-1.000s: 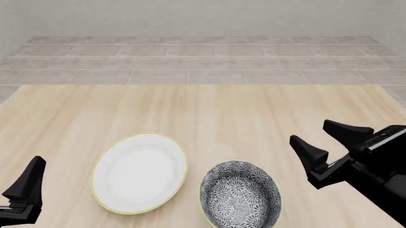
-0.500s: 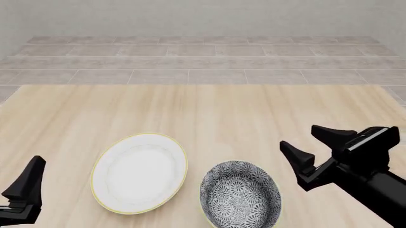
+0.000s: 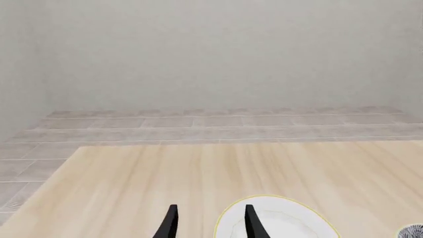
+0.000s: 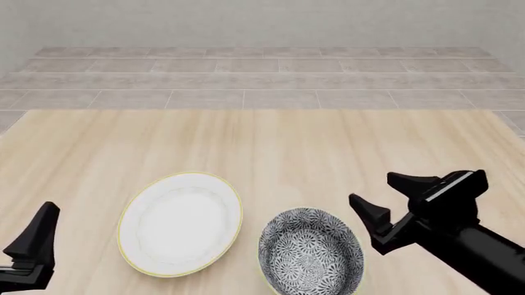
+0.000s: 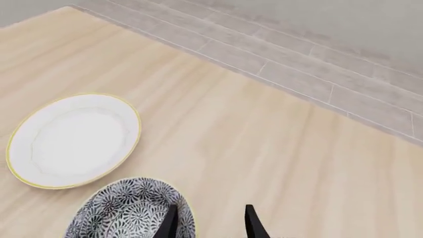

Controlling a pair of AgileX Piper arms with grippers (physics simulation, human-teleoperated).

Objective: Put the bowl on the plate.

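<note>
Currently, at the lower left corner of the front view, the left claw shows only one dark finger above the surface; its wrist view shows two finger tips standing apart with nothing between them, one over bare wood, the other crossing the plate rim.

Plate: lower left of centre in the front view, flat on the surface, white, thin gold rim, nothing on it. Also seen at left in the right wrist view.

Bowl: lower centre of the front view, just right of the plate, rims near but apart, upright on the surface, cut by the bottom edge.

Right claw: lower right of the front view, just right of the bowl, fingers spread wide, gripping nothing. In the right wrist view one finger tip overlaps the bowl's rim; the other lies over bare wood.

Grey tiled floor across the upper frame.
</note>
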